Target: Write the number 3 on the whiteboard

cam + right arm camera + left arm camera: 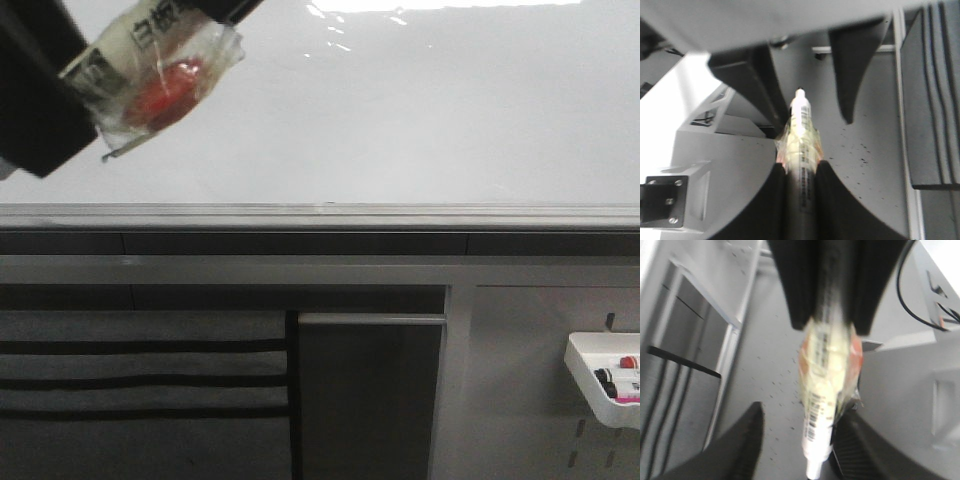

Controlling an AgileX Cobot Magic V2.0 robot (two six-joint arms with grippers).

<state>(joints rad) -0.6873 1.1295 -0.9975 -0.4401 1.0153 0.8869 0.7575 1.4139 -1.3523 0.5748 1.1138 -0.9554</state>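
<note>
Holding pattern: the left gripper (pixel 150 75) enters from the upper left of the front view, its fingers open around the tip end of a tape-wrapped marker (pixel 155 70).
Marker: white barrel with printed label, red patch under clear tape, tip aimed down toward the board's lower left; whether the tip touches the surface, I cannot tell.
Whiteboard: the whiteboard (pixel 420 120) fills the upper half of the front view, glossy, with glare along the top and a grey edge rail (pixel 320 212) below it.
Number 3: no stroke shows anywhere on the visible board, so the digit looks not yet started.
Right gripper: the right gripper (pixel 799 165) shows at the top of the front view; its wrist view shows the fingers pressed onto the same marker (pixel 800 145), white tip pointing away over the speckled floor.
Side tray: a white tray (pixel 590 385) of spare markers hangs on the cabinet at lower right.
Progress: pen is in hand and near the board; all of the writing appears left.
</note>
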